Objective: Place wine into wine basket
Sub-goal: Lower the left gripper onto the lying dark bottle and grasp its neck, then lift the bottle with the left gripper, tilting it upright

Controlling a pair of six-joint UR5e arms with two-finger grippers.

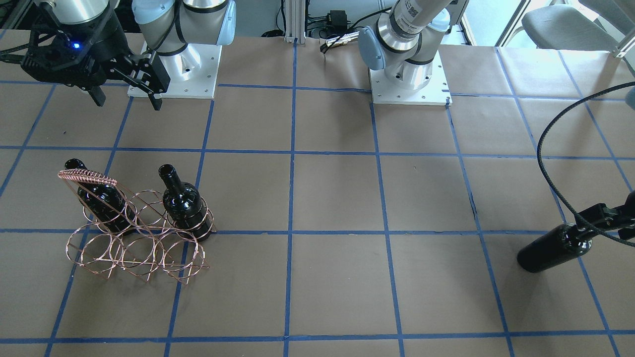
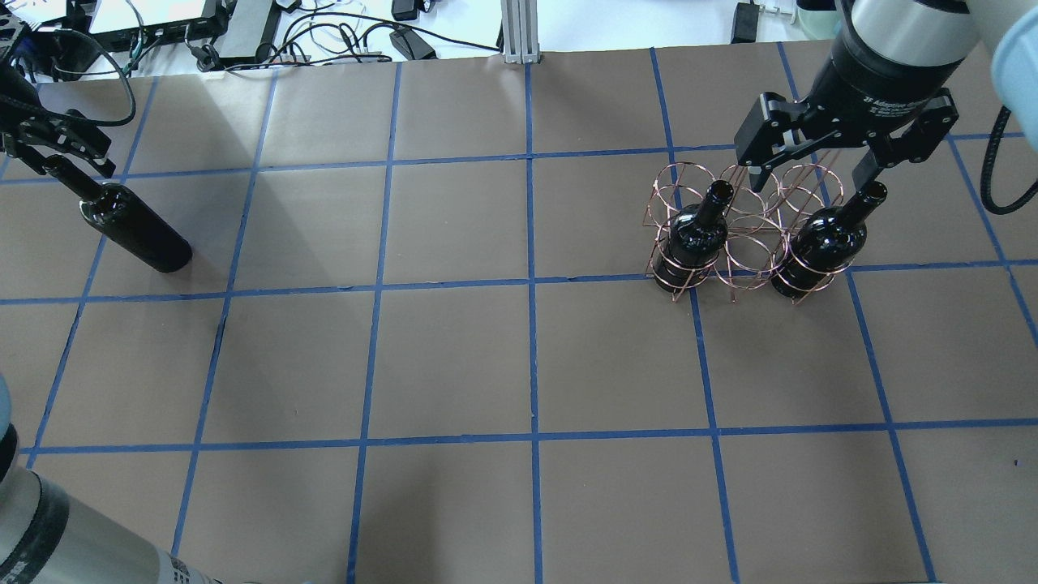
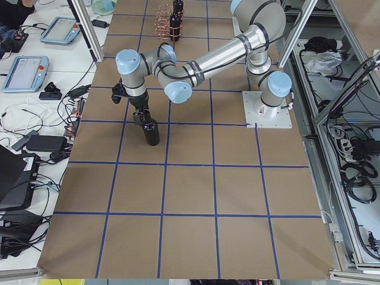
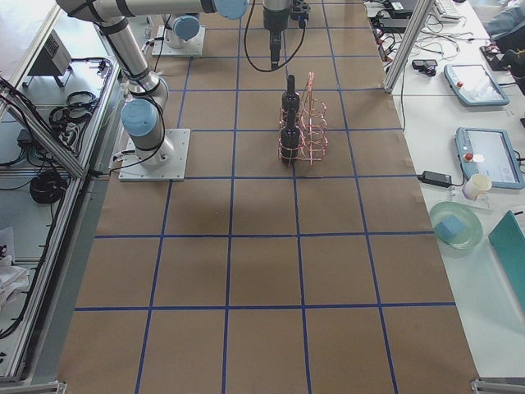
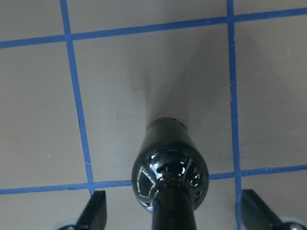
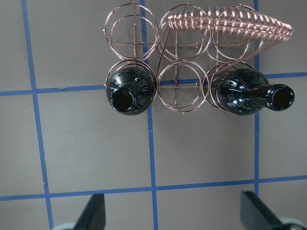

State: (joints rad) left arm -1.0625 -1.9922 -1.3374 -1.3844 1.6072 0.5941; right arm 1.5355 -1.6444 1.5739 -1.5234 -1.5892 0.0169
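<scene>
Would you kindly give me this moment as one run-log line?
left gripper: open, straddling neck of standing wine bottle | right gripper: open, above wine basket | basket: two bottles in one row's end rings

Black wine [image 2: 136, 235] upright — wine basket [image 2: 748, 240] well apart

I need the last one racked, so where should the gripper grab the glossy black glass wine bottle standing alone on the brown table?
Best grip the glossy black glass wine bottle at its narrow neck, coming from straight above: it stands upright, so the slim neck points up, and the left gripper straddles that neck, open.
</scene>
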